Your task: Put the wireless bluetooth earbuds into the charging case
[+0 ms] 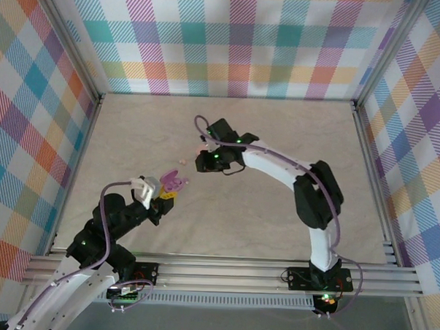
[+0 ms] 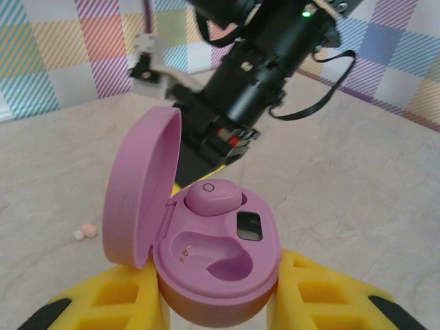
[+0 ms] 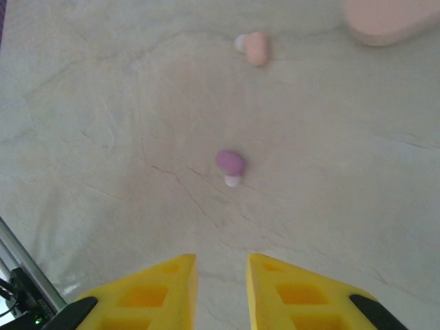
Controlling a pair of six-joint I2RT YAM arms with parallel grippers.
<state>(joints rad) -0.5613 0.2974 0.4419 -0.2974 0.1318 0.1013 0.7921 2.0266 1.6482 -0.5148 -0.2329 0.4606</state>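
The left tool (image 2: 220, 302) is clamped on the base of an open purple charging case (image 2: 216, 275), its lid raised, with one purple earbud (image 2: 213, 197) seated in the far well. The right tool (image 3: 221, 289), its yellow fingers parted by a narrow gap and holding nothing, hangs over the pale tabletop (image 3: 103, 172), where a second purple earbud (image 3: 229, 163) lies loose just beyond the tips. Past it lie a pale pink earbud (image 3: 256, 48) and, near that, the edge of a salmon-pink case (image 3: 392, 20).
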